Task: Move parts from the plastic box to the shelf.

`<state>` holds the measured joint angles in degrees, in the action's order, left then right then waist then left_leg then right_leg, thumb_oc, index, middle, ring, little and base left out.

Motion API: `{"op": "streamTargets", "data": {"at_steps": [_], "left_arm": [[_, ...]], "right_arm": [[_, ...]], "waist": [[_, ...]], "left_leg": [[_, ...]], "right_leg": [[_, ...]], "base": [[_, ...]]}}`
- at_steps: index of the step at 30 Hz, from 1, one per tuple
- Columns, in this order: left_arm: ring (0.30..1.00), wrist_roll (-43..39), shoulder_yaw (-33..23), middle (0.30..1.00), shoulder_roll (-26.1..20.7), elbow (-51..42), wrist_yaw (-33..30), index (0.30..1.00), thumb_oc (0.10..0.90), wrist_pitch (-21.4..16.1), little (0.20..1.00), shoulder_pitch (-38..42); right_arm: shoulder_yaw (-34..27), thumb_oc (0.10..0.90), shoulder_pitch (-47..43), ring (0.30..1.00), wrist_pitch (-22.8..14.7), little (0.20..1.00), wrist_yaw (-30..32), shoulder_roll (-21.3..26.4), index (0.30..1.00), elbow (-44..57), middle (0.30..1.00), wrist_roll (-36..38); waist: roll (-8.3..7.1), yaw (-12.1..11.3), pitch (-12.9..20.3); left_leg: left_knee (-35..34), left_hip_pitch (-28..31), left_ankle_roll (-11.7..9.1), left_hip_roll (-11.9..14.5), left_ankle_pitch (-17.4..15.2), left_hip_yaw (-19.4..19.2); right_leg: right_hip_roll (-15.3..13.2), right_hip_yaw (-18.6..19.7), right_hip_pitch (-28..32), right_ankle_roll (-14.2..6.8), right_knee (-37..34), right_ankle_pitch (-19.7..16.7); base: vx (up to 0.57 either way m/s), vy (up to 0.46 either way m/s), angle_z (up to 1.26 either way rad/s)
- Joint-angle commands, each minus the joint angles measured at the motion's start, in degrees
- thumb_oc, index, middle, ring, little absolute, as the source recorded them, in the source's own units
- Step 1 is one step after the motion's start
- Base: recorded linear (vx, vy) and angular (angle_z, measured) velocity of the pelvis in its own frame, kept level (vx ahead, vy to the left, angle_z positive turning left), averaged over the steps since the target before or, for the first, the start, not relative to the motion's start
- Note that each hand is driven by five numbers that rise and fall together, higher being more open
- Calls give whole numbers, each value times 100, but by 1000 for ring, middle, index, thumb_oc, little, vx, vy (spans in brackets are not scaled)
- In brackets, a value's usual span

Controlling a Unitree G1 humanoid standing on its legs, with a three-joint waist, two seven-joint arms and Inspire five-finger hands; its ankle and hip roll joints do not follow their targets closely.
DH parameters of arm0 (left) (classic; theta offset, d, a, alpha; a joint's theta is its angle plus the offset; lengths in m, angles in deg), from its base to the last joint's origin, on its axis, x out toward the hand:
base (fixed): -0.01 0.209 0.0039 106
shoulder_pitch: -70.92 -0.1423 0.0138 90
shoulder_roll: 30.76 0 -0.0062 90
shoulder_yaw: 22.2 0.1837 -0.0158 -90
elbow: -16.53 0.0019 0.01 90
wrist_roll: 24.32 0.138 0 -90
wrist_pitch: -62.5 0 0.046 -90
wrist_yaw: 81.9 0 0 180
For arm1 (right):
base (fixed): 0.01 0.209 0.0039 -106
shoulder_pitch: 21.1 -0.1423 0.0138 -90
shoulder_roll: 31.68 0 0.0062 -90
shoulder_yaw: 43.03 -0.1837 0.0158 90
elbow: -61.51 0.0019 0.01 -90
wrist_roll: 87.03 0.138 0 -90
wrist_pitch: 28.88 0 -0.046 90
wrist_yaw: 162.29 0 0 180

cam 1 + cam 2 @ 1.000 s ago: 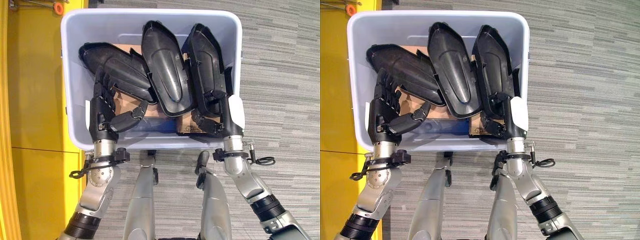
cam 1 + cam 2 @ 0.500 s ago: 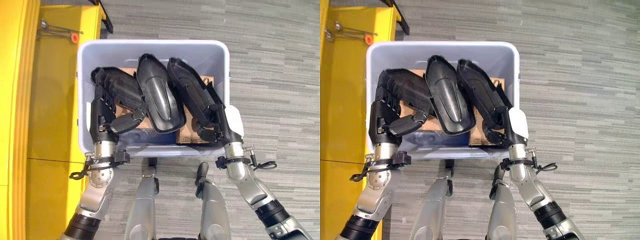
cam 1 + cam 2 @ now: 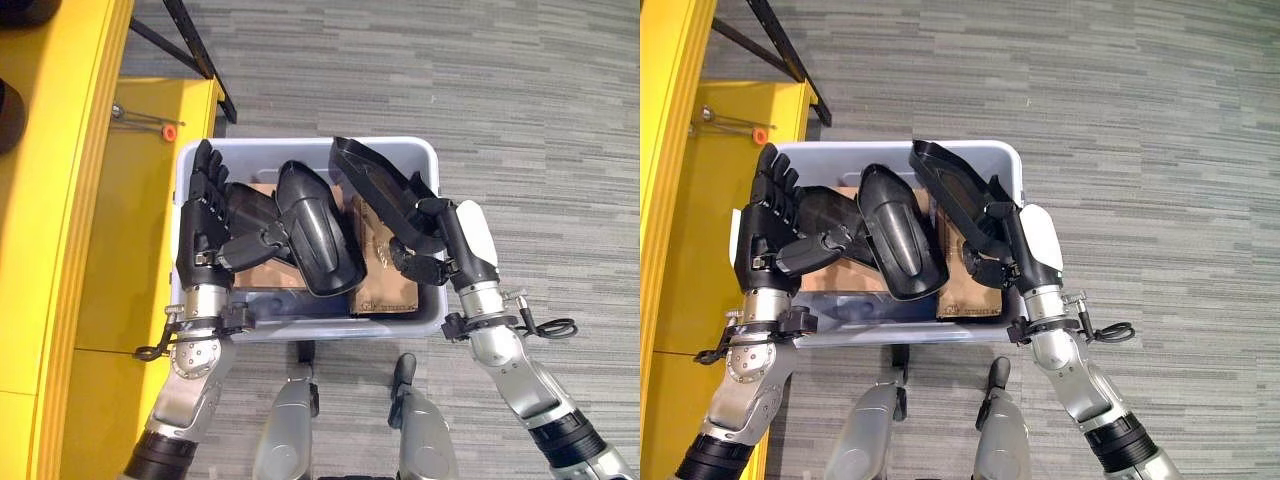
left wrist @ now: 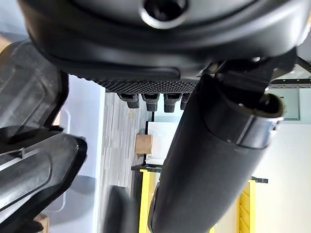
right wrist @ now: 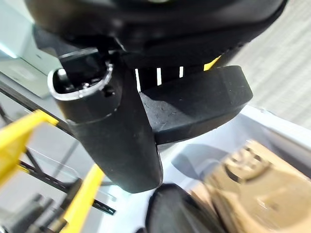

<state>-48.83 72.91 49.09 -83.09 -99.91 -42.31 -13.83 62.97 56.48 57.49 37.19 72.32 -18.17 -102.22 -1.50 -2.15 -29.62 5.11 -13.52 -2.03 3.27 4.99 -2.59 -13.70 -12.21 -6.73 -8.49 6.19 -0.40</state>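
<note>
Comparing with a second ago: plastic box (image 3: 305,328) takes up less of both eye views and sits lower in them, more yellow shelf (image 3: 60,230) and grey carpet (image 3: 520,120) showing round it; whole picture shifted, so camera moved
Right part, change: black part (image 3: 375,190) at the box's right side was lying down among the others, now tilted with its far end raised above the far rim
Left hand, change: left hand (image 3: 205,225) was bent down onto the left part, now about level at the box's left wall, fingertips above the rim
Count of parts: three black moulded parts in the box: left part (image 3: 250,205), middle part (image 3: 318,235), right part
Count of other things: one box, two brown cardboard pieces (image 3: 385,280) on the box floor, two hands
Left hand fingers: straight and held side by side, thumb (image 3: 250,245) stretched across onto the left part; nothing gripped
Right hand: right hand (image 3: 455,245) at the box's right wall, white cover on its back, fingers (image 3: 420,268) curled round the near end of the right part
Middle part: hollow side up, lying from the box's centre toward the near wall, overlapping the left part
Shelf: along the box's left side, a small orange-tipped tool (image 3: 150,122) lying on it near the box's far left corner
</note>
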Motion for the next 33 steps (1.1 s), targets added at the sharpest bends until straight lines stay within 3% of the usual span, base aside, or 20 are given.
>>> {"op": "streamTargets", "data": {"at_steps": [1,5,16,19,24,29,33], "left_arm": [[1000,10,-184,1000,-234,-385,136,1000,900,-512,1000,-108],[1000,44,-280,1000,-189,-275,198,1000,900,-451,1000,-277],[1000,42,-284,1000,-77,-76,413,1000,900,-329,1000,-555],[1000,-49,-167,1000,-68,-38,596,1000,900,-267,1000,-585],[1000,-93,-154,1000,-32,-64,638,1000,900,-244,1000,-626],[1000,-113,-204,1000,20,-141,603,1000,900,-209,1000,-749],[1000,-174,-231,1000,101,-224,532,1000,900,-190,1000,-865]], "right_arm": [[-246,400,-184,300,-787,300,299,-23,300,593,300,148],[-436,400,-113,300,-787,300,275,-32,300,716,300,178],[-748,400,-56,300,-776,300,241,50,300,742,300,126],[-761,400,-116,300,-759,300,141,164,300,588,300,134],[-711,400,-241,300,-795,300,93,280,300,486,300,163],[-521,400,-621,300,-860,300,112,309,300,376,300,324],[-591,400,-815,300,-835,300,299,429,300,400,300,235]], "waist": [[-111,-23,1396],[-31,13,1791],[35,17,2232],[71,14,2345],[127,-23,2335],[204,-199,2163],[307,-287,1849]], "left_leg": [[-379,477,-59,208,-339,-227],[-992,857,-152,274,-50,-285],[-1011,1240,-237,474,-53,-424],[-996,1427,-297,645,17,-458],[-957,1499,-420,867,262,-420],[-750,1203,-624,1152,779,-206],[-786,607,-677,1031,1239,72]], "right_leg": [[146,198,12,79,-63,37],[233,173,198,69,-217,43],[405,264,547,105,-374,116],[550,339,660,204,-197,340],[790,331,735,364,-64,534],[1118,225,701,599,-55,637],[1089,-181,525,681,-169,627]], "base": [[69,-44,-3],[76,-43,2],[30,-75,-2],[-2,-147,-9],[-40,-161,-10],[-108,-227,-1],[-220,-166,29]]}}
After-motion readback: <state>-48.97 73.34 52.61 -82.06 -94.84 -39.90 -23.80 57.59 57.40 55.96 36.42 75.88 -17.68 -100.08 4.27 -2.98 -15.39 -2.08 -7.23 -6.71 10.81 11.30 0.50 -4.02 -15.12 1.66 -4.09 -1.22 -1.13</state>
